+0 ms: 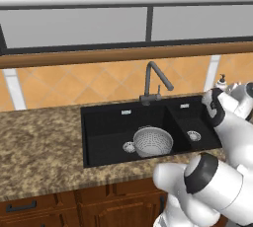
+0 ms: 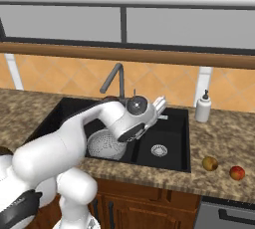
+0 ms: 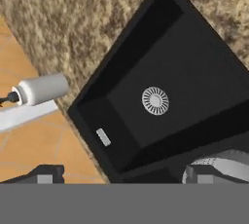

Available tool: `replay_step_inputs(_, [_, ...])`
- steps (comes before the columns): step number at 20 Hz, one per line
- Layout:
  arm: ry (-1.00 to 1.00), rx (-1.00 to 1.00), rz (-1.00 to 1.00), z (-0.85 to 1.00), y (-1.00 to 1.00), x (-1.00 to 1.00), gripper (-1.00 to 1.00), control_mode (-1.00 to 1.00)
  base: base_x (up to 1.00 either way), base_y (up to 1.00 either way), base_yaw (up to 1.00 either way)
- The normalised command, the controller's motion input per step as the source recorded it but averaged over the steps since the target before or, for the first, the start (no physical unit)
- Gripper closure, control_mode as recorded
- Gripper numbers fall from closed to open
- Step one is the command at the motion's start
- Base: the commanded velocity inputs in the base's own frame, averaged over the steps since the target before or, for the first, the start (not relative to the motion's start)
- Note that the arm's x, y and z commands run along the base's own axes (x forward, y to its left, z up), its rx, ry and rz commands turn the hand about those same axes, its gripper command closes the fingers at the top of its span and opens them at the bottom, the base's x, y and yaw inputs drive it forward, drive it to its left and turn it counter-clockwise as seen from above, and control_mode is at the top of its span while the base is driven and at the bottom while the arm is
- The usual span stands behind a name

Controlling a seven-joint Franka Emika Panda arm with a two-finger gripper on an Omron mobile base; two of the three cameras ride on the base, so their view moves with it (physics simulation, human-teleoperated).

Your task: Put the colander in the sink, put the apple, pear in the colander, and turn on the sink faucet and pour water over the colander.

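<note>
The white arm reaches from the base up and forward over the black sink (image 2: 172, 161), its forearm crossing the larger basin and its wrist bent so the hand hangs above the smaller basin on the right. The gripper (image 3: 121, 174) points down at that basin; its two dark fingertips (image 3: 46, 174) stand far apart with nothing between them.

The colander (image 1: 153, 141) sits upright in the larger basin, beside that basin's silver drain; in the hand view a bit of its rim shows by one fingertip. The smaller basin holds just its round drain (image 3: 155, 100).

The sink faucet (image 1: 153, 80) rises behind the divider between the basins, its spout angled out over the sink.

On the speckled counter (image 2: 224, 143) right of the sink lie the pear (image 2: 209, 164) and, just beside it farther right, the apple (image 2: 237, 172), apart from each other. A white soap dispenser (image 2: 202, 107) stands at the sink's back right corner.

I can read no writing or label anywhere; the small plate on the sink's back wall is too blurred to tell.
</note>
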Motion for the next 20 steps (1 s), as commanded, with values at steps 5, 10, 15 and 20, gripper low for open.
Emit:
replay_step_inputs(5, [0.0, -0.22, 0.35, 0.22, -0.84, -0.03, -1.0, -1.0, 0.0, 0.0, 0.0])
replay_step_inputs(10, [0.0, -0.35, 0.41, 0.24, -0.63, 0.0, -1.0, -1.0, 0.0, 0.0, 0.0])
replay_step_inputs(15, [0.12, -0.47, 0.4, 0.01, -0.48, 0.0, -1.0, -1.0, 0.0, 0.0, 0.0])
replay_step_inputs(20, [0.22, -0.46, 0.31, -0.04, -0.24, -0.02, -1.0, -1.0, 0.0, 0.0, 0.0])
